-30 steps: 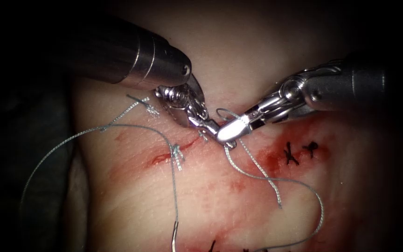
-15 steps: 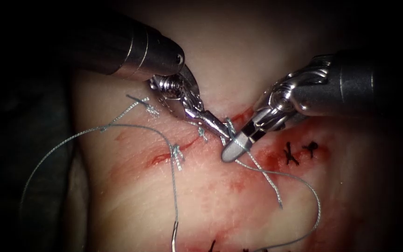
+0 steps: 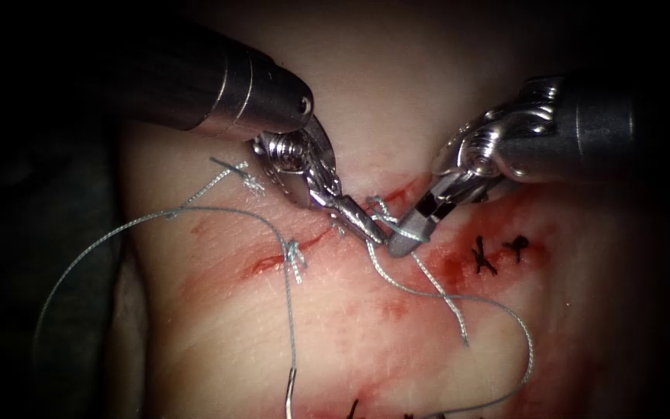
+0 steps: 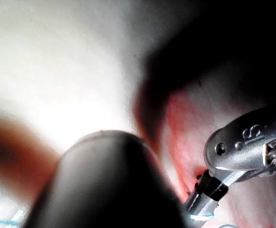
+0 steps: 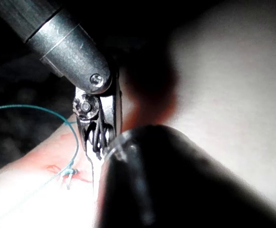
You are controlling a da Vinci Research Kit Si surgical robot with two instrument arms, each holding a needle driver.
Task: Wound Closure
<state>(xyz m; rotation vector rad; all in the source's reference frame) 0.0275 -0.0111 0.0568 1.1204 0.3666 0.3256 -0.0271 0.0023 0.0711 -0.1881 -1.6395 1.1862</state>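
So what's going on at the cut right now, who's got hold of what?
Both tools meet at the middle of the cut in the tissue. The left tool has its fingers shut on the thread by the cut. The right tool has the thread looped around its fingers, tip to tip with the left. The needle lies free on the tissue, below the cut, held by neither tool.

needle [image 3: 290, 394] cut off by bottom edge

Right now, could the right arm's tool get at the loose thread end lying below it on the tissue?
Probably yes: the thread end lies bare on the tissue, nothing over it. But the right tool sits tip to tip with the left tool, which grips the thread.
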